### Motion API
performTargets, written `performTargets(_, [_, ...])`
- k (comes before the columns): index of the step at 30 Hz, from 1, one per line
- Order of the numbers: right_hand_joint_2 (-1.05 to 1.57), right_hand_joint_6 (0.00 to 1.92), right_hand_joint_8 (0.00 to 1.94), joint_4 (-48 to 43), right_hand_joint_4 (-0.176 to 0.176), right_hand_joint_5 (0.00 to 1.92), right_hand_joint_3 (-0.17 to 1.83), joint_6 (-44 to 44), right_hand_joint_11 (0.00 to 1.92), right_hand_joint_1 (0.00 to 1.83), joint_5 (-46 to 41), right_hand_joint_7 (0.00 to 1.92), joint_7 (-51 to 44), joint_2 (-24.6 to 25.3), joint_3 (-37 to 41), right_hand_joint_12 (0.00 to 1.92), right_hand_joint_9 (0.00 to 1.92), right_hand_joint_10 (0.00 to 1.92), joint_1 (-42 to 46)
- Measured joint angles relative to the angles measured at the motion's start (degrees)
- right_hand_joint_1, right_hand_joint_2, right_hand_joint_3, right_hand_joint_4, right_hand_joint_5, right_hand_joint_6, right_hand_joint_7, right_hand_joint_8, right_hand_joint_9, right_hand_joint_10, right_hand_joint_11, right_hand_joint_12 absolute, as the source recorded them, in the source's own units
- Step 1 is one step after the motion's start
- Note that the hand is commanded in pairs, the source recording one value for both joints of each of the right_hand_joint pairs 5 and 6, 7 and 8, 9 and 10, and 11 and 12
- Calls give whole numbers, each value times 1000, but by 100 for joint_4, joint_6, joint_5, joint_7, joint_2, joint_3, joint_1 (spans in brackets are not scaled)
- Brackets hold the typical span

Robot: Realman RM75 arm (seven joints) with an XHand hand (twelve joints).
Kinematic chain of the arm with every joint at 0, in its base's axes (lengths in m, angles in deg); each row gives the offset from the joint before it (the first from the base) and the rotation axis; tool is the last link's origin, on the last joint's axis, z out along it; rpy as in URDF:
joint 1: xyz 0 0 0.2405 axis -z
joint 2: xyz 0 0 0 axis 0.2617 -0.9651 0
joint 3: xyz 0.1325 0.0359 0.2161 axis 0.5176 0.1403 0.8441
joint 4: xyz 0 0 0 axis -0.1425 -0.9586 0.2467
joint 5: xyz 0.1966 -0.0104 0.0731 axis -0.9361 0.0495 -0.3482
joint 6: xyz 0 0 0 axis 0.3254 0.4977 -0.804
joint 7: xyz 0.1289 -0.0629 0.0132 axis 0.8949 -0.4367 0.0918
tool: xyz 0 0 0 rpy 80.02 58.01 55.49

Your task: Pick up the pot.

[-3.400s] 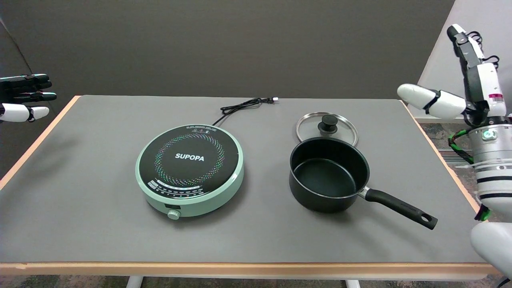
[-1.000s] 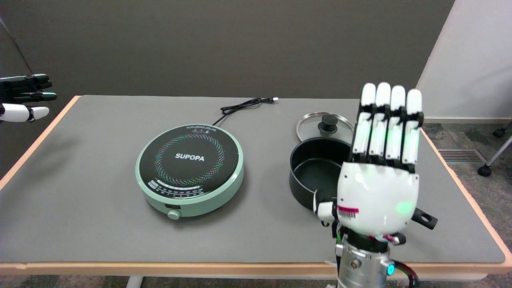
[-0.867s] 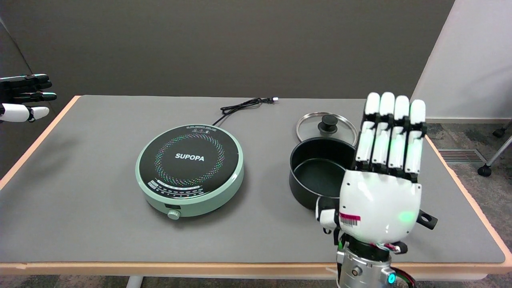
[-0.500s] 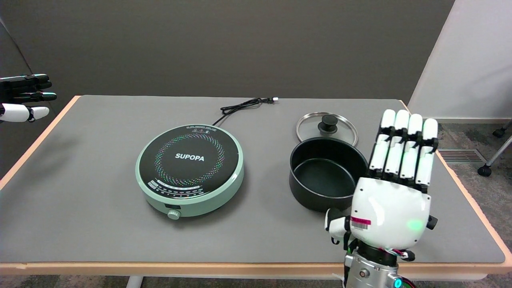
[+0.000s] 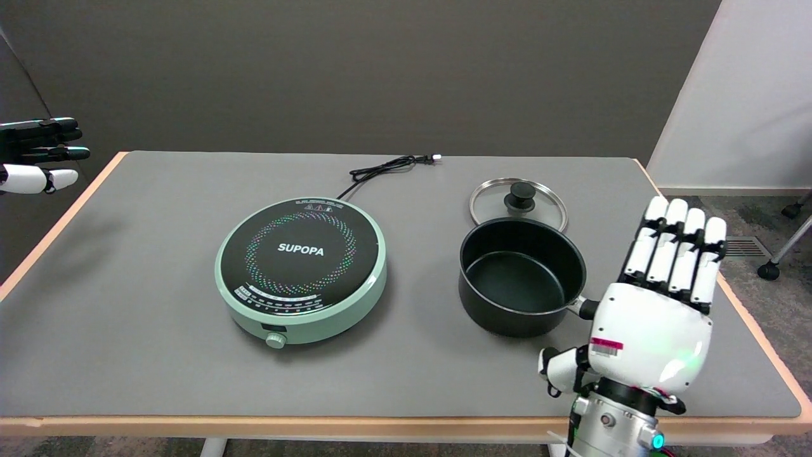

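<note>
The black pot [image 5: 520, 276] stands upright and empty on the grey table, right of centre. Its black handle runs toward the lower right, and my right hand hides nearly all of it; only the metal joint at the pot's wall shows. My right hand [image 5: 660, 317] hovers over that handle with its back to the camera, fingers [image 5: 675, 254] straight and held together pointing up and away, thumb [image 5: 558, 371] sticking out to the left. It holds nothing.
A glass lid with a black knob [image 5: 519, 198] lies flat just behind the pot. A green SUPOPA induction cooker [image 5: 301, 268] sits left of centre, its cord [image 5: 387, 166] trailing to the back. The idle left hand [image 5: 38, 155] hangs at the upper left. The table's right edge [image 5: 758, 333] is close.
My right hand swung in from the far right, then slid right and down, uncovering the pot's bowl and now covering the handle. Pot, lid and cooker stayed put.
</note>
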Motion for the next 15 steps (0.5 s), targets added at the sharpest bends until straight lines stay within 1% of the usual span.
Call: performTargets(15, [-687, 27, 27, -806, -110, 27, 1205, 14, 27, 1246, -1444, 27, -45, -310, -55, 27, 27, 27, 53])
